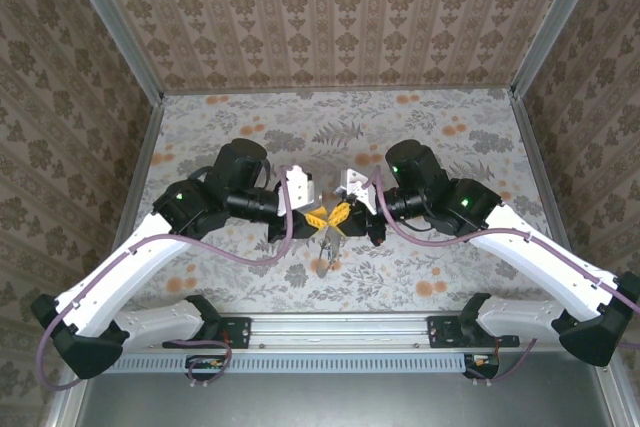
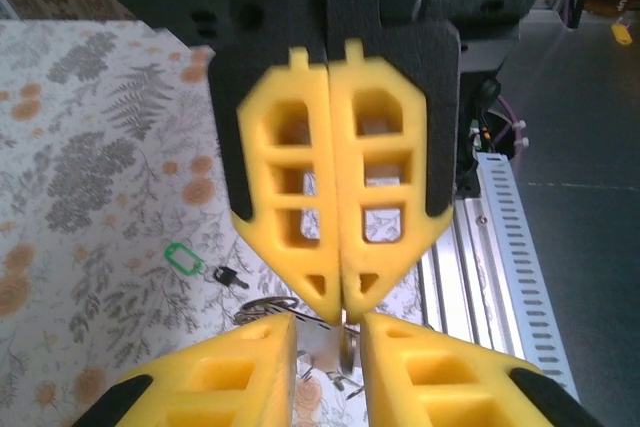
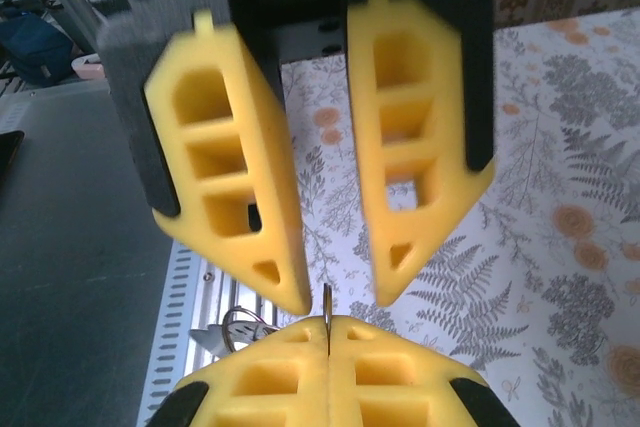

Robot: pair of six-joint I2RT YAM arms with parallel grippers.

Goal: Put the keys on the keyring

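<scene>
Both grippers meet tip to tip above the middle of the table. My right gripper (image 3: 328, 322) (image 1: 340, 213) is shut on a thin flat metal piece (image 3: 325, 300), seemingly a key seen edge-on. Its end pokes out between the parted fingers of my left gripper (image 2: 330, 319) (image 1: 318, 215), which stands open with tablecloth showing through the gap. The keyring (image 2: 262, 305) (image 3: 240, 319), a thin wire loop, dangles beside the held piece with a silvery key (image 2: 322, 349) (image 3: 212, 339). A small dark key (image 2: 230, 277) lies on the cloth next to a green tag (image 2: 183, 258).
A slotted aluminium rail (image 1: 340, 329) (image 2: 500, 247) runs along the near edge, well away from the grippers. Patterned walls (image 1: 330, 17) enclose the floral tablecloth (image 1: 450, 137) at the back and on both sides.
</scene>
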